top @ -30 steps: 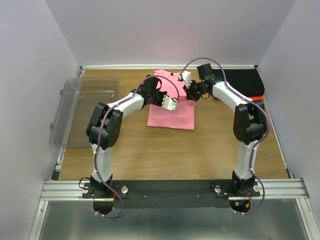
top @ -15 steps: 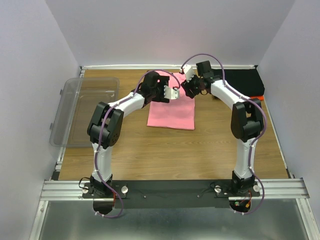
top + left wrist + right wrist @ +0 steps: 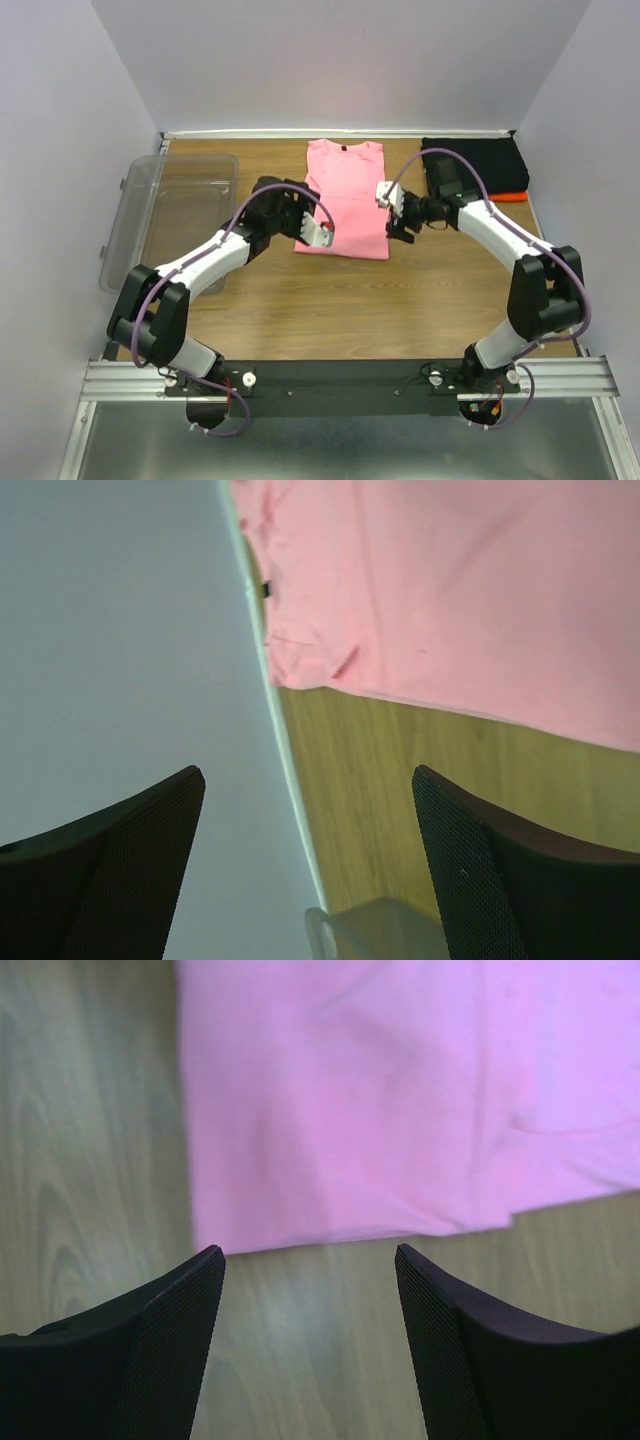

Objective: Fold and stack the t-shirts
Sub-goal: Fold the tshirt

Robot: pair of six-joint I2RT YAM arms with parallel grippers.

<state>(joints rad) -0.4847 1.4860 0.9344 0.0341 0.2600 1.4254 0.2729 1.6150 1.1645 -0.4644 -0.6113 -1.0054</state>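
Between left gripper (image 3: 322, 235) and right gripper (image 3: 393, 213): pink t-shirt (image 3: 345, 195), long axis crosswise to them; jaws spread, empty, equally near.

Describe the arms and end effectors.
The left arm and right arm have white links, black joints and looping purple cables. The left end effector and right end effector carry dark, tapered, mesh-textured fingers.

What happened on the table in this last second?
The left arm and right arm drew back from the far end of the pink t-shirt towards their bases, and both sets of jaws opened, seemingly letting it go. The shirt, the black t-shirt and the clear tub stayed put.
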